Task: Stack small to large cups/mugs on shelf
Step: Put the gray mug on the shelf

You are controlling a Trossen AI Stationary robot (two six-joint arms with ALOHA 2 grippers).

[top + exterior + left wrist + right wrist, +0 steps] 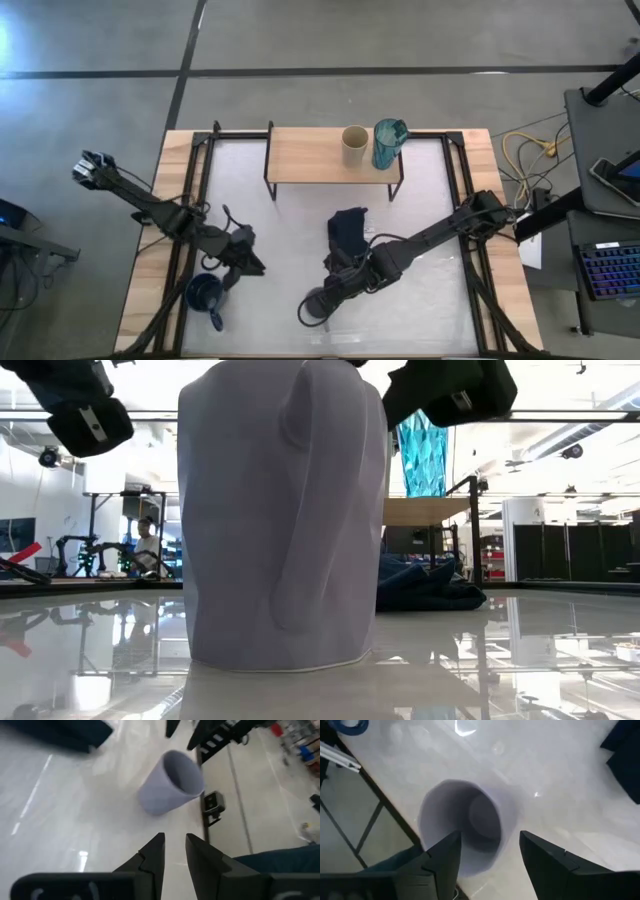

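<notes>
The grey-lavender mug (318,303) stands upright on its base near the table's near edge and fills the low view (285,510). My right gripper (490,837) hovers open above its rim, one finger over the hollow and one outside the wall; no touch shows. My left gripper (175,847), slightly open, hangs to the mug's left (245,262), beside the dark blue mug (205,294), which stands on the table. The beige cup (354,146) and the teal mug (389,143) stand side by side on the right half of the shelf (300,155).
The dark navy cloth (347,228) lies crumpled mid-table, just beyond the right gripper. The shelf's left half is bare wood. The table's wooden edge (150,250) and black frame rails run along both sides. A person sits far off in the room (148,545).
</notes>
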